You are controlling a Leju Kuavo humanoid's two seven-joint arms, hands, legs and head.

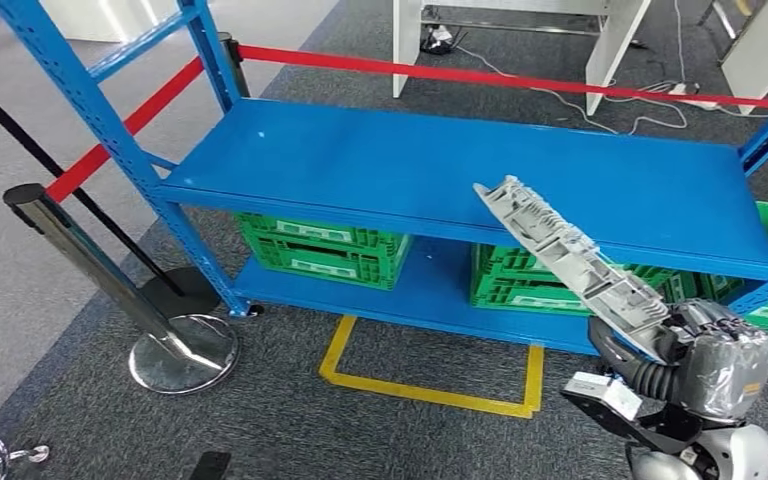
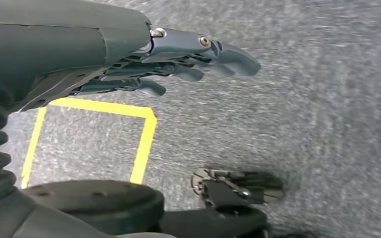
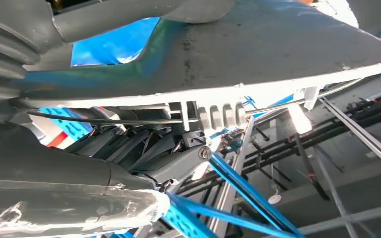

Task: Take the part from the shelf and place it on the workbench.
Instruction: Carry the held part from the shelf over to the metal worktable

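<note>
A long grey ribbed part (image 1: 565,259) slants up and to the left over the front edge of the blue shelf (image 1: 360,160). My right hand (image 1: 705,345) grips its lower end at the bottom right. Close up in the right wrist view, the part (image 3: 258,54) is a broad grey slab lying across my right hand (image 3: 144,153), whose dark fingers (image 3: 173,161) curl under it. My left hand (image 2: 178,64) hangs over the grey carpet, fingers apart and holding nothing.
The shelf's top board is bare. Green crates (image 1: 325,245) sit on the lower board. A yellow square (image 1: 430,370) is taped on the carpet in front. A chrome stanchion (image 1: 175,345) with red belts (image 1: 460,72) stands at the left. White table legs (image 1: 610,40) stand behind.
</note>
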